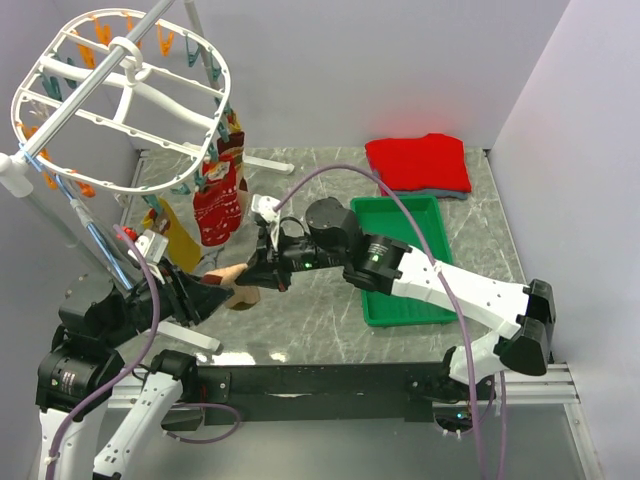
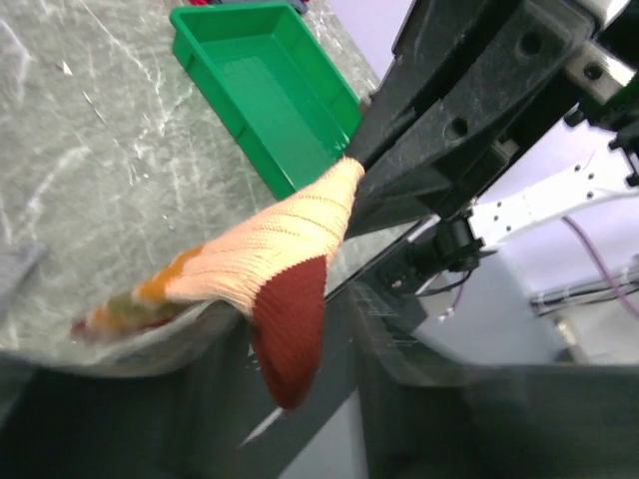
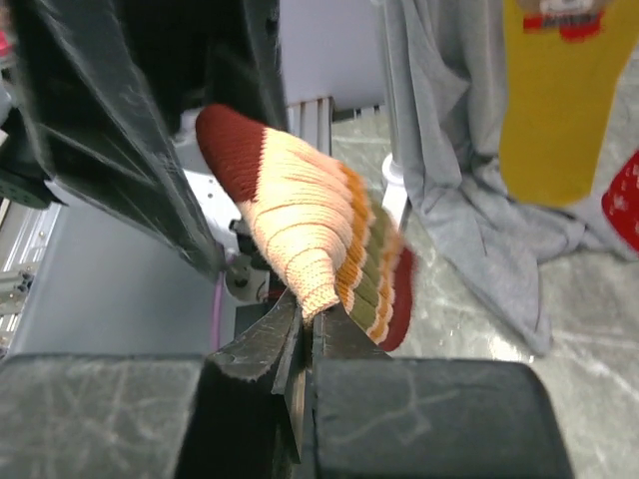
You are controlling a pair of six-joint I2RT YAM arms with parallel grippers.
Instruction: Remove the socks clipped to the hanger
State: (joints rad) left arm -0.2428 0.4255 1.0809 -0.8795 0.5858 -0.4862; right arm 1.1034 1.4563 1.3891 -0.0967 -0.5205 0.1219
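Observation:
The white oval hanger (image 1: pixel 123 50) stands at the far left on a metal stand. Red festive socks (image 1: pixel 218 205) and a mustard-yellow sock (image 1: pixel 180 235) hang clipped from its near rim. The mustard sock also shows in the right wrist view (image 3: pixel 554 110). A beige sock (image 1: pixel 238 288) with dark red toe and striped cuff stretches between my grippers. My right gripper (image 1: pixel 258 280) (image 3: pixel 324 319) is shut on the beige sock's (image 3: pixel 300 220) edge. My left gripper (image 1: pixel 222 295) (image 2: pixel 290 319) is open, and the sock (image 2: pixel 270 259) lies across one finger with its red part hanging in the gap.
A green rectangular tray (image 1: pixel 400 260) (image 2: pixel 270 90) lies right of centre under my right arm. A folded red garment (image 1: pixel 418 162) lies at the back right. Grey cloth (image 3: pixel 469 200) hangs by the stand's base. White walls enclose the marble tabletop (image 1: pixel 300 320).

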